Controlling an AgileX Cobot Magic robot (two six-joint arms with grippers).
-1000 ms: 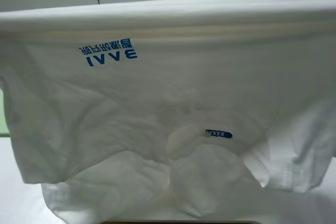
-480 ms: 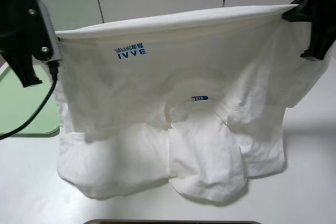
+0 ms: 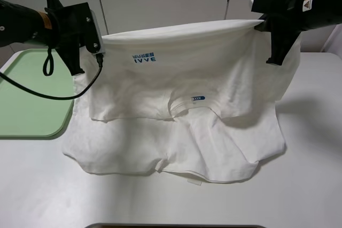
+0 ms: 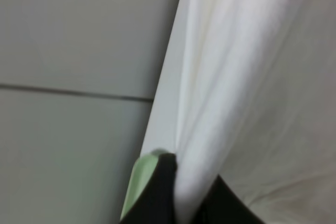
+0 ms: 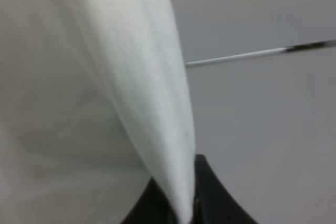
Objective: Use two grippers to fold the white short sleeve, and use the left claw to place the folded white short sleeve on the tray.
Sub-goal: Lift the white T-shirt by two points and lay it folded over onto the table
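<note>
Exterior high view: now drawn back from the lens with white short sleeve (image 3: 214, 78) clamped taut between left tool (image 3: 96, 44) and right tool (image 3: 263, 25), mid-fold.

**A:** Entry one, white short sleeve (image 3: 187, 126)?
**B:** Cloth, soft, matt, creased; lettering (image 3: 144, 58) printed flat in blue.
**A:** Tray (image 3: 32, 116)?
**B:** Plastic, pale green, smooth, faint sheen.
**A:** Table (image 3: 315, 185)?
**B:** White top, smooth, matt.
**A:** Left gripper (image 3: 99, 44), right gripper (image 3: 263, 24)?
**B:** Hard black casing, smooth, slightly glossy.
</note>
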